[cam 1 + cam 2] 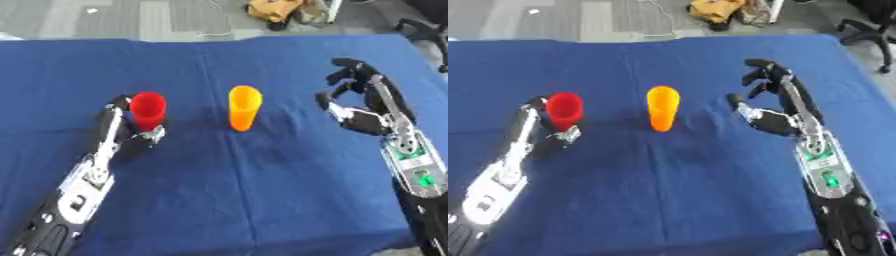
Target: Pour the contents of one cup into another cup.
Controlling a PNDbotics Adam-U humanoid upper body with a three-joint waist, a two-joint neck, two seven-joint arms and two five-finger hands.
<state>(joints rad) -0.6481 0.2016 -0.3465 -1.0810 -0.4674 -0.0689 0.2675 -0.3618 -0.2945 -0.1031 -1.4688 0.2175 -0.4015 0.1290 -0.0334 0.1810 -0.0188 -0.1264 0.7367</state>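
Orange cup (244, 108) apparently upright, mouth up

head stereo pair, downward, same table (262, 200)

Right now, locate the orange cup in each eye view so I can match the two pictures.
Left eye view: orange cup stands just right of centre, upper half.
Right eye view: the same cup stands just left of centre, upper half.
Shared landmark: the red cup, to its left, held by the left hand.
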